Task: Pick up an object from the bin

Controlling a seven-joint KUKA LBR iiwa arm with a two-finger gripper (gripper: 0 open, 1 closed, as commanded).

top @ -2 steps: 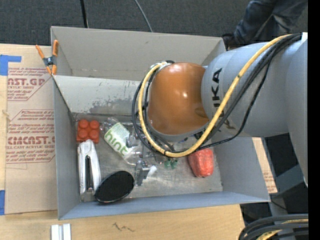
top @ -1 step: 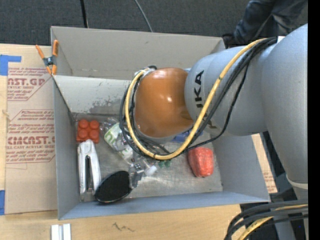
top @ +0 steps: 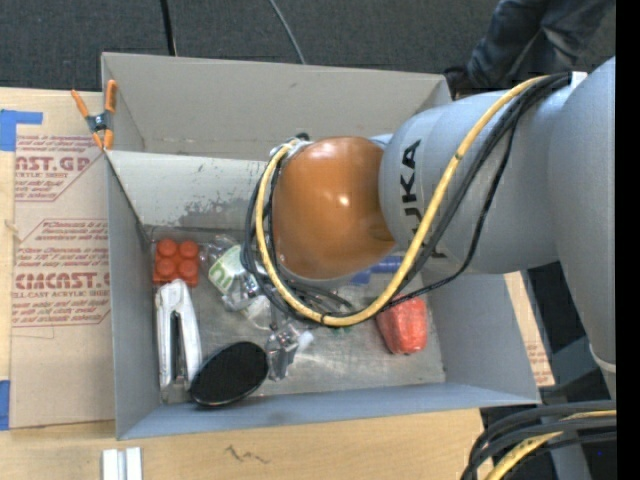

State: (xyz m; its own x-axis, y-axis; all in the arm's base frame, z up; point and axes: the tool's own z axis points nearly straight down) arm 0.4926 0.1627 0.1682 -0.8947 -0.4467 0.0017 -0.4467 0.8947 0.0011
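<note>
Camera view: a KUKA arm reaches into the grey bin, its hand down near the floor just right of a flat black disc. Whether the hand is spread or pressed together cannot be told, since the orange cover and looped yellow-and-black cables above the disc hide much of it. Nothing can be seen gripped.

The disc, lying against the front wall, is the thing nearest the hand and the likeliest pick. It looks thin and smooth, so a grip on its rim could skate off or simply push it left into the white stapler that lies just left of it. If the two are touching, a lift might drag the stapler along or tip the disc out of the grip.

A pale green-and-white wrapper sits above the disc, close to the hand's upper part. It looks light and crumpled, and could snag on the cables or be swept aside as the arm rises.

An orange studded block, up and left of the disc, and a red roll, well to the disc's right, lie apart from the hand and seem in little danger.

The front wall is close below the disc. A sideways correction there risks knocking metal rather than closing on anything.
</note>
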